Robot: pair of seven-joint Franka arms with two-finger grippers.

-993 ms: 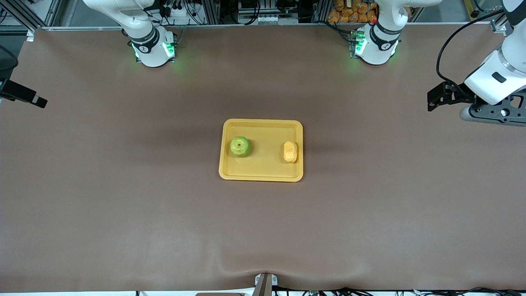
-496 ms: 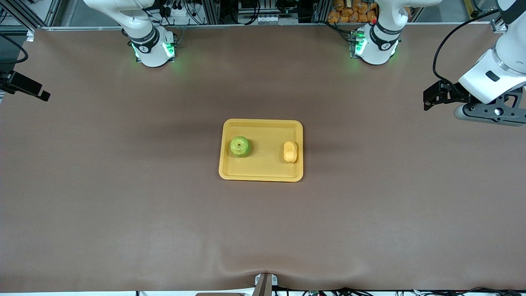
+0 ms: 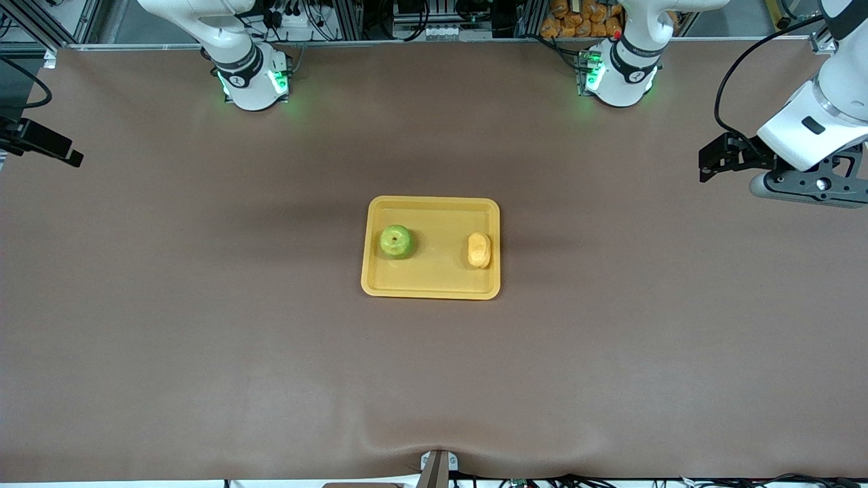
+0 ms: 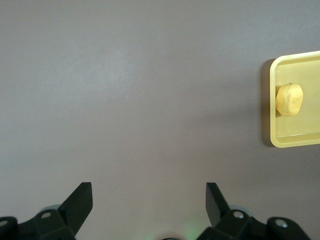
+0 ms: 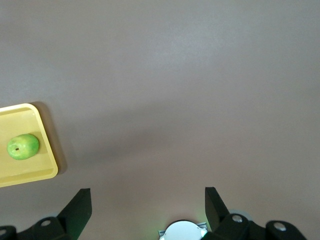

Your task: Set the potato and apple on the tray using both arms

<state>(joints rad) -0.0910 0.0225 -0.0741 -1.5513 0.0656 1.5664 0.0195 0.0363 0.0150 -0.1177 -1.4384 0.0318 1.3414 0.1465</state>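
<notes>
Already done, by the look of it. Apple point(image 3: 395, 241) resting on the tray point(image 3: 431, 286) toward the right arm's end; potato point(image 3: 479, 249) resting on the same tray toward the left arm's end, just beside the rim. Both well apart from each other, neither touched by anything.

Changed over the last second: only the arms. Left pincer point(image 3: 713, 163) lifted a little and drawn slightly in from its spot of a second ago, then stopped; no difference from half a second ago. Now hanging over bare counter point(image 3: 203, 325) at the left arm's end, well apart from the tray. Fingers point(image 4: 80, 199) spread wide in the left wrist view, nothing between them, potato seen far off on the tray.

Right pincer point(image 3: 47, 146) likewise shifted up at the right arm's end and then settled. Fingers point(image 5: 80, 204) spread wide in the right wrist view, nothing pinched, apple visible at a distance on the tray.

Tray, apple and potato unmoved across all three moments.

Meaning for the task: both items placed, both arms withdrawn and come to rest. Nothing left to do, judging from this layout; probably the closing pose.
</notes>
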